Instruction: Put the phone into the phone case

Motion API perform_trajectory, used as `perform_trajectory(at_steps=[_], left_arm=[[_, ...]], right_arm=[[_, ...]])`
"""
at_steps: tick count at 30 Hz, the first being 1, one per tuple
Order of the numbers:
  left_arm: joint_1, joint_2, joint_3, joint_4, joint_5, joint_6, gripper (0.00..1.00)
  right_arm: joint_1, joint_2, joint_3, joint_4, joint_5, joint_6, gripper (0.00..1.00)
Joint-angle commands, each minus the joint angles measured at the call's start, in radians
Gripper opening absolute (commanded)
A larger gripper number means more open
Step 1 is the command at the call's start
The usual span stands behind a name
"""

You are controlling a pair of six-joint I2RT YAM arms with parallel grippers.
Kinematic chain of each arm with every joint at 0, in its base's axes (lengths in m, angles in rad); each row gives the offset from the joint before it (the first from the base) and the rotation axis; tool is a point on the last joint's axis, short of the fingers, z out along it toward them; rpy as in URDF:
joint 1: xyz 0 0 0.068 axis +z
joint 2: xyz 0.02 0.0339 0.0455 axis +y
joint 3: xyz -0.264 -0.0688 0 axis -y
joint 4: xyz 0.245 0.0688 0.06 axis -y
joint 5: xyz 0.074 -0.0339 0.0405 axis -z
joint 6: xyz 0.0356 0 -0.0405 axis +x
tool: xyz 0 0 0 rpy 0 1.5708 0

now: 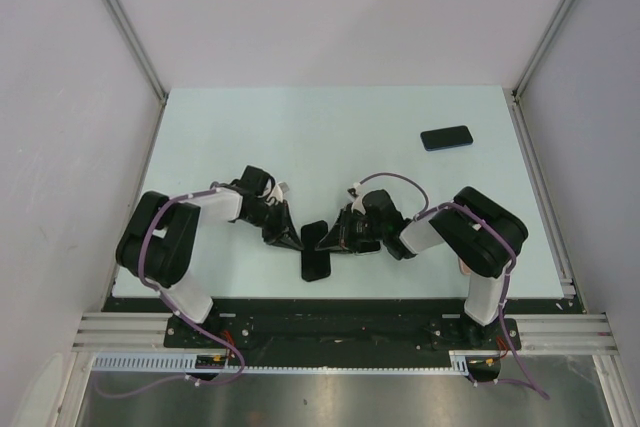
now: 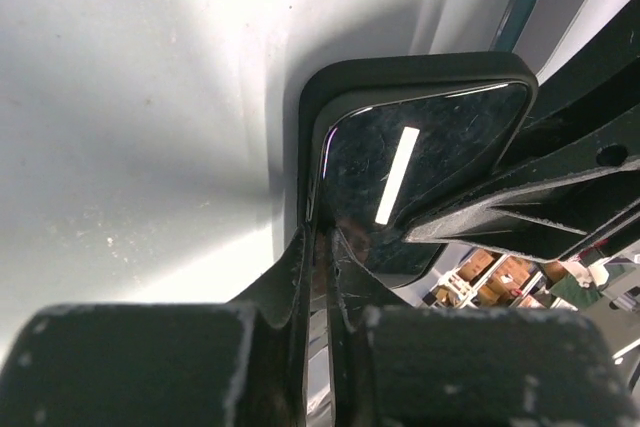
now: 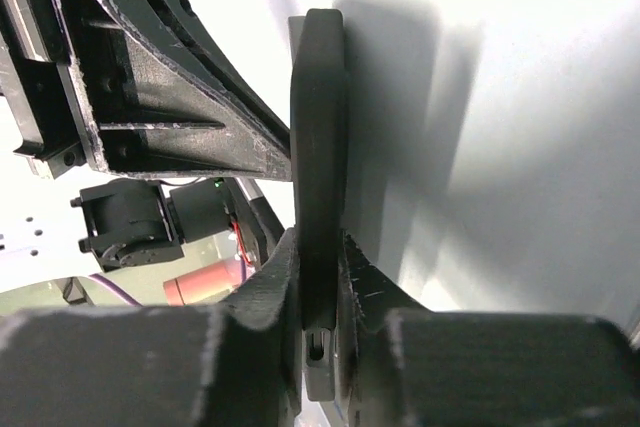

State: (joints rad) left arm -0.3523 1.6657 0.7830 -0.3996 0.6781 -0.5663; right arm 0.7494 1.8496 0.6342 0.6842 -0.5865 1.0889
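Note:
The phone (image 1: 446,137), a dark slab with a bluish edge, lies flat on the table at the front middle, under my right gripper. The black phone case (image 1: 318,255) is held up between the two grippers near the front middle. My left gripper (image 1: 294,239) (image 2: 322,239) is shut on the case's side edge, beside its glossy inner face (image 2: 420,147). My right gripper (image 1: 336,238) (image 3: 318,239) is shut across the case (image 3: 318,117), which shows edge-on, its port cutout down between the fingers. The right gripper's fingers (image 2: 520,197) cross the left wrist view.
The pale table (image 1: 300,137) is bounded by metal rails on the left (image 1: 150,157) and right (image 1: 540,197), with white walls on three sides. The arm bases stand along the near edge.

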Motion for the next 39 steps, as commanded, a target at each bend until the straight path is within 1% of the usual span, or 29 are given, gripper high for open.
perform_trajectory(at_steps=[1,3,6,7,8,9,10,11,12,13,14,15,16,17,18,19,21,31,33,35,38,39], left_arm=[[-0.028,-0.024,-0.030,0.048,0.043,-0.001,0.10],[-0.024,-0.050,-0.005,0.019,0.049,0.015,0.14],[0.015,-0.107,0.045,-0.043,0.043,0.052,0.24],[0.053,-0.128,0.053,-0.056,0.044,0.058,0.32],[0.074,-0.151,0.067,-0.062,0.052,0.062,0.38],[0.096,-0.200,0.073,-0.065,0.076,0.065,0.43],[0.133,-0.227,0.081,-0.064,0.090,0.065,0.49],[0.145,-0.251,0.099,-0.059,0.107,0.066,0.52],[0.151,-0.297,0.107,-0.041,0.123,0.066,0.55],[0.153,-0.320,0.113,-0.029,0.152,0.063,0.61],[0.154,-0.342,0.114,-0.012,0.167,0.048,0.63],[0.154,-0.375,0.111,0.039,0.188,0.034,0.64],[0.153,-0.388,0.104,0.069,0.240,0.017,0.66],[0.153,-0.397,0.084,0.106,0.265,-0.024,0.66],[0.154,-0.414,0.070,0.192,0.299,-0.050,0.66],[0.154,-0.419,0.056,0.232,0.339,-0.073,0.67],[0.154,-0.414,0.036,0.298,0.362,-0.109,0.66],[0.154,-0.365,-0.004,0.378,0.393,-0.124,0.68],[0.153,-0.351,-0.013,0.427,0.402,-0.147,0.68],[0.147,-0.340,-0.036,0.493,0.416,-0.188,0.67],[0.136,-0.317,-0.053,0.522,0.419,-0.198,0.65],[0.134,-0.311,-0.051,0.522,0.422,-0.195,0.62]], right_arm=[[0.010,-0.026,0.019,0.167,-0.064,0.022,0.01],[-0.011,-0.044,0.019,0.179,-0.090,-0.003,0.00],[-0.044,-0.073,0.015,0.204,-0.139,-0.018,0.00],[-0.068,-0.081,0.013,0.228,-0.157,-0.014,0.00],[-0.080,-0.093,0.003,0.265,-0.180,-0.003,0.00],[-0.091,-0.096,-0.002,0.349,-0.232,0.012,0.00],[-0.111,-0.099,-0.005,0.397,-0.258,0.047,0.00],[-0.120,-0.096,-0.007,0.446,-0.285,0.077,0.00],[-0.131,-0.087,-0.011,0.557,-0.329,0.109,0.00],[-0.142,-0.070,-0.013,0.628,-0.351,0.150,0.00],[-0.162,-0.053,-0.014,0.715,-0.381,0.281,0.00],[-0.174,-0.005,-0.016,0.908,-0.386,0.354,0.00],[-0.182,0.000,-0.011,0.914,-0.394,0.402,0.00],[-0.188,-0.004,-0.011,0.913,-0.404,0.388,0.00],[-0.188,-0.019,-0.011,0.911,-0.414,0.372,0.00],[-0.186,-0.026,-0.011,0.911,-0.420,0.358,0.00],[-0.193,-0.035,-0.013,0.911,-0.427,0.353,0.00],[-0.196,-0.070,-0.013,0.914,-0.432,0.376,0.00],[-0.194,-0.081,-0.011,0.914,-0.423,0.382,0.00],[-0.194,-0.090,-0.010,0.914,-0.415,0.393,0.00],[-0.186,-0.102,-0.007,0.914,-0.409,0.396,0.01],[-0.183,-0.108,-0.005,0.914,-0.408,0.397,0.01]])
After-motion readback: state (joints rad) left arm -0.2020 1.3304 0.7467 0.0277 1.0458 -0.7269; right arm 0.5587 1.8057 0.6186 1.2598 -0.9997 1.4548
